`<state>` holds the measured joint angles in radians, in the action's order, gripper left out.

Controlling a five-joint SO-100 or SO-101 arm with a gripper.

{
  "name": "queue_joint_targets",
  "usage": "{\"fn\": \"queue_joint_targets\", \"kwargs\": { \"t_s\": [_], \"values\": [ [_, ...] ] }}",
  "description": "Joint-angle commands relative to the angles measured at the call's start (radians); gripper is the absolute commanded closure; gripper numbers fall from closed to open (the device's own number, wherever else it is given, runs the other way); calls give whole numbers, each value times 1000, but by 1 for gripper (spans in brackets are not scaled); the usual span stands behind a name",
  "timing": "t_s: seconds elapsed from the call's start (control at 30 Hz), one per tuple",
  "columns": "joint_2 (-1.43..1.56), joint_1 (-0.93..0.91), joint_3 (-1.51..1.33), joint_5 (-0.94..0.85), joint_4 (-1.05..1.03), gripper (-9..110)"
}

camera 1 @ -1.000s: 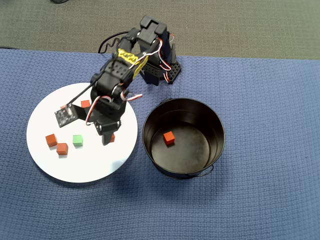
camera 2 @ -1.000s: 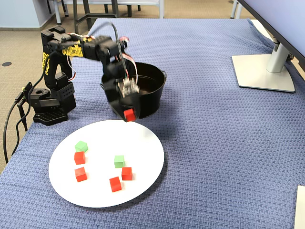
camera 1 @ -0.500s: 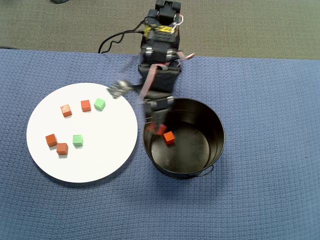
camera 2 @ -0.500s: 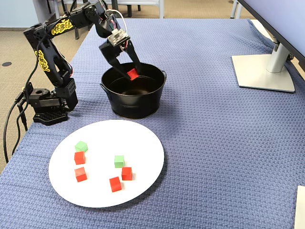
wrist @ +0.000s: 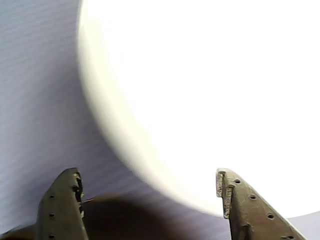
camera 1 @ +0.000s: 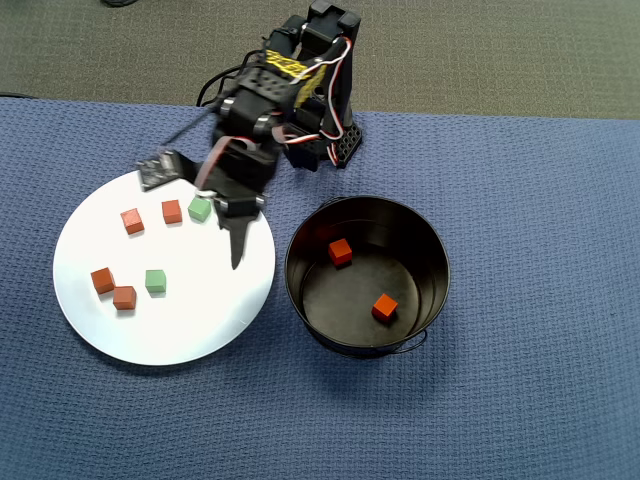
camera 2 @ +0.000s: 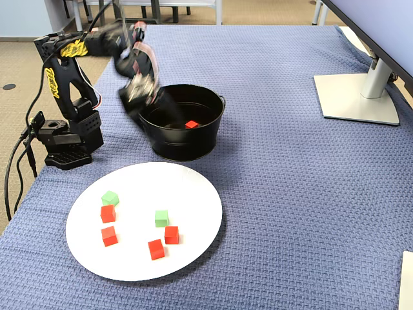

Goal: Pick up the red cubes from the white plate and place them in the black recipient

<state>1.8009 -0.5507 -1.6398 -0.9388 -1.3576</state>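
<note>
Two red cubes lie inside the black pot (camera 1: 432, 262): one (camera 1: 340, 252) near the wall on the arm's side, the other (camera 1: 384, 307) toward the middle of the dark floor, the two well apart. In the fixed view only one cube (camera 2: 191, 124) shows over the pot's rim.

Four more red cubes sit on the white plate (camera 1: 215, 310), along with two green ones. In the overhead view, a red pair (camera 1: 102, 280) (camera 1: 124, 297) lies close together near the plate's left edge, with a green cube (camera 1: 155, 281) just beside them. Two further red cubes (camera 1: 131, 221) (camera 1: 172, 211) line up with the second green cube (camera 1: 200, 208) on the upper part of the plate.

The gripper (wrist: 150, 197) is empty, its jaws spread wide. It hangs over the plate's edge nearest the pot, the blue cloth (camera 1: 540, 200) showing beside it in the wrist view. Seen from the side, the arm is motion-blurred and the gripper cannot be made out clearly there.

Plate and pot stand close together on the cloth, not touching.
</note>
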Motion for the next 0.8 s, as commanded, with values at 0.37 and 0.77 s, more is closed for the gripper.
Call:
{"fn": "queue_joint_targets", "kwargs": {
  "t_s": [0.37,0.77],
  "values": [
    [-132,-454,-255,-632,442,75],
    [-229,-512,-288,-680,494,76]
  ]
}}
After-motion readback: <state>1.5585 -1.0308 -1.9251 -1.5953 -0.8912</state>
